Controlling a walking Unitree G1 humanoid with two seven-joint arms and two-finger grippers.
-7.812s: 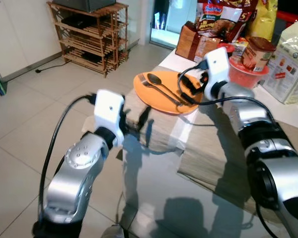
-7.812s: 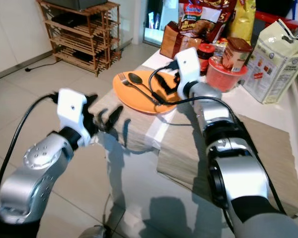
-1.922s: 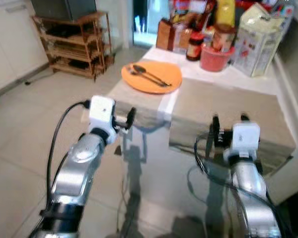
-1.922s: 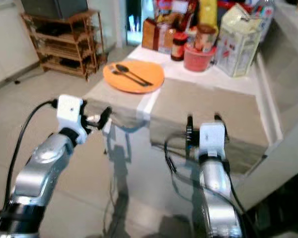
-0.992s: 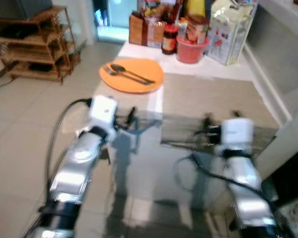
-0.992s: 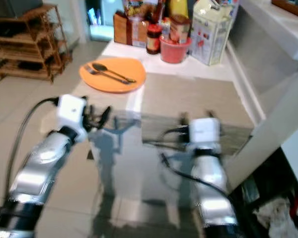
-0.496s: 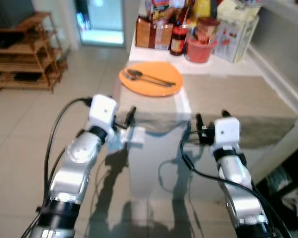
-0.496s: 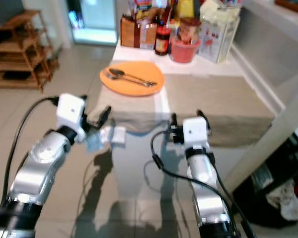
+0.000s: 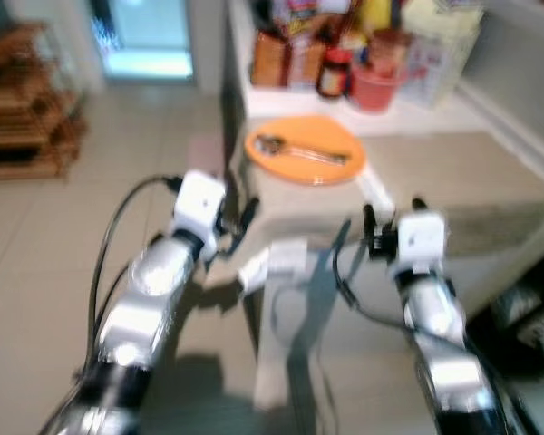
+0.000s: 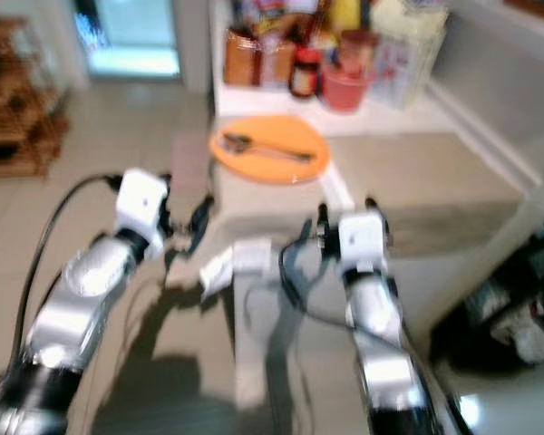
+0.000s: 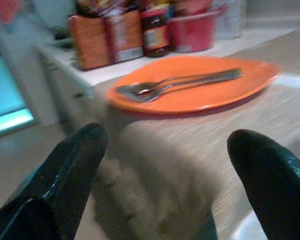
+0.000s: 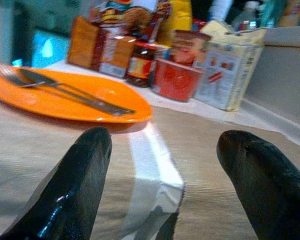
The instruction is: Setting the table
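Plate: the orange plate (image 9: 306,151) sits on the beige placemat (image 11: 200,150) near the table's left edge, with the groceries well behind it.

Cutlery: a spoon (image 11: 155,86) and a fork (image 12: 20,76) lie on the plate side by side, handles pointing toward the robot's right. Looks like they're touching, but the blur makes that hard to call.

Left gripper: the left gripper (image 11: 162,150) hovers off the near left corner of the table, fingers spread wide, nothing between them, pointed at the plate.

Right gripper: the right gripper (image 12: 162,145) is also spread and empty, low over the near edge of the placemat, aimed past the plate's right side toward the red bowl.

Clutter at the back: a red bowl (image 12: 172,80), a dark jar (image 12: 139,67), an orange-brown packet (image 12: 87,37) and a white carton (image 12: 225,67) are bunched against the wall.

Step in hand: my guess is that the plate and cutlery are already set down for this place, and both arms are just hanging free in front of it.

Next move: probably either lift the fork and spoon off the plate and lay them beside it, or go fetch the next item. Reaching for the cutlery means closing in from well short of it, and thin flat handles on a plate will need a low, careful pinch.
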